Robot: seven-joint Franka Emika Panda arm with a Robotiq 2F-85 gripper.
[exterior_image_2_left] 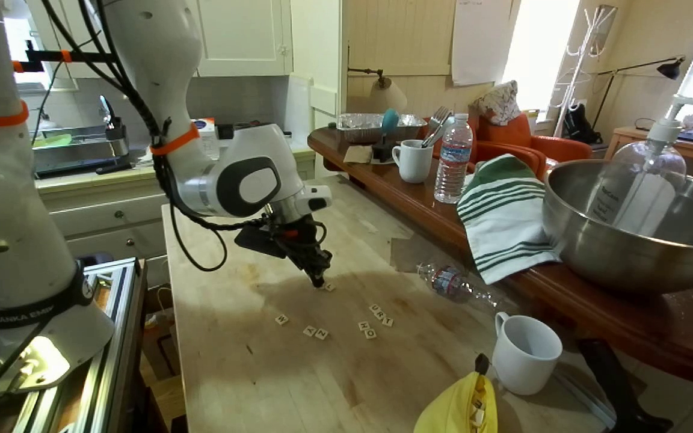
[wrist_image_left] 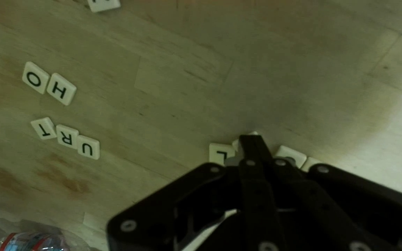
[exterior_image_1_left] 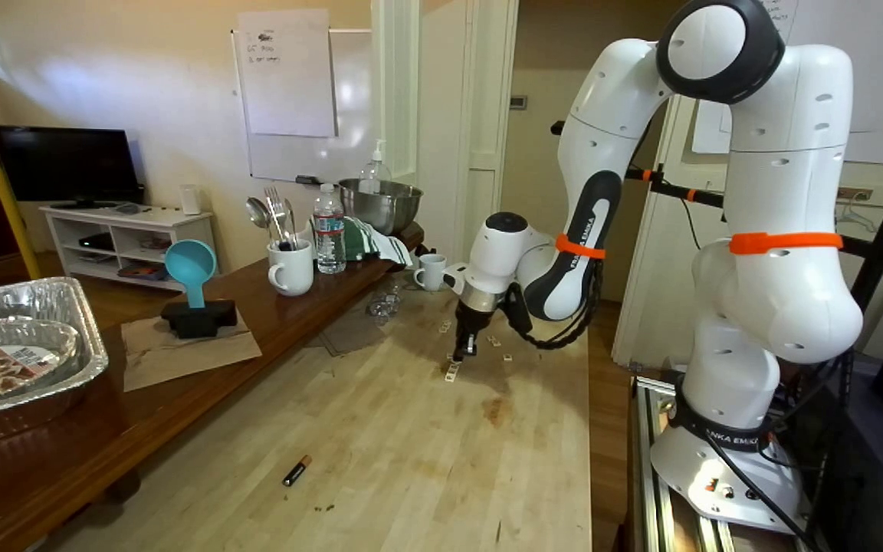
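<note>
Gripper (wrist_image_left: 252,137) pressed together | wrist view: L tile (wrist_image_left: 219,153) just left; H tile (wrist_image_left: 61,89) farther left | forearm (exterior_image_1_left: 589,157): "FRANKA EMIKA"

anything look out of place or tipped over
A plastic bottle looks toppled: it lies on its side on the table, while another bottle stands upright. A lone battery lies away from the letter tiles.

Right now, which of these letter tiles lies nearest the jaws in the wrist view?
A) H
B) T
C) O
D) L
D: the L tile lies close by the shut jaws, while the H tile, T tile and O tile lie well apart from them.
</note>
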